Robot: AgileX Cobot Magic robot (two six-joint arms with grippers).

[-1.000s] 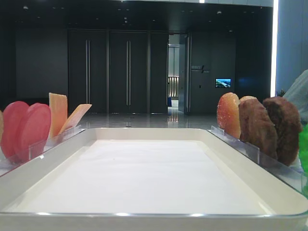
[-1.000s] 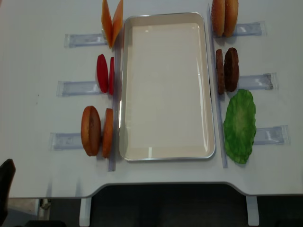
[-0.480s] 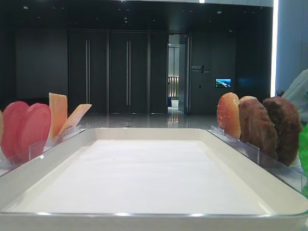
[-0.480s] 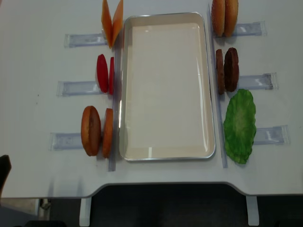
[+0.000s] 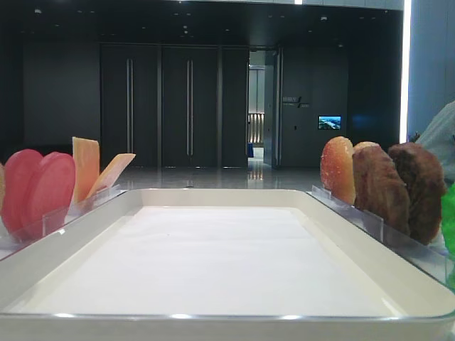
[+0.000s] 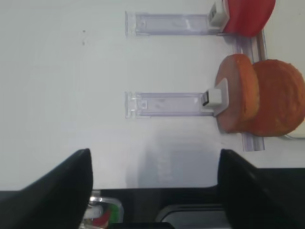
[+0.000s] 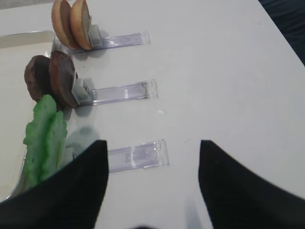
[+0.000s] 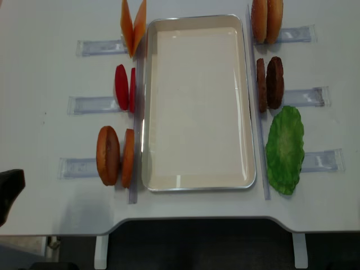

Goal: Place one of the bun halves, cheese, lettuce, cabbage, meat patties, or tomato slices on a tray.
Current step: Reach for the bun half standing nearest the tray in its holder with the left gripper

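The white tray [image 8: 197, 112] lies in the middle of the table with nothing on it. Two bun halves [image 8: 108, 156] stand on edge left of its near corner, with two more bun halves [image 8: 266, 21] at the far right. Tomato slices [image 8: 121, 87] and cheese [image 8: 133, 31] stand along the left side, meat patties [image 8: 270, 82] on the right. A green leaf [image 8: 284, 149] lies right of the tray; lettuce or cabbage, I cannot tell. My left gripper [image 6: 155, 152] hangs open over the table's front edge, left of the bun halves [image 6: 238, 93]. My right gripper [image 7: 152, 143] is open, right of the leaf [image 7: 43, 138].
Clear plastic holder strips [image 8: 93, 104] run outward from each food pair on both sides. The table's front edge [image 8: 197, 219] curves inward below the tray. A dark part of the left arm [image 8: 8, 191] shows at the lower left.
The dark part of the left arm at the lower left of the overhead view has shifted up and further into view. The food and the tray have not moved.
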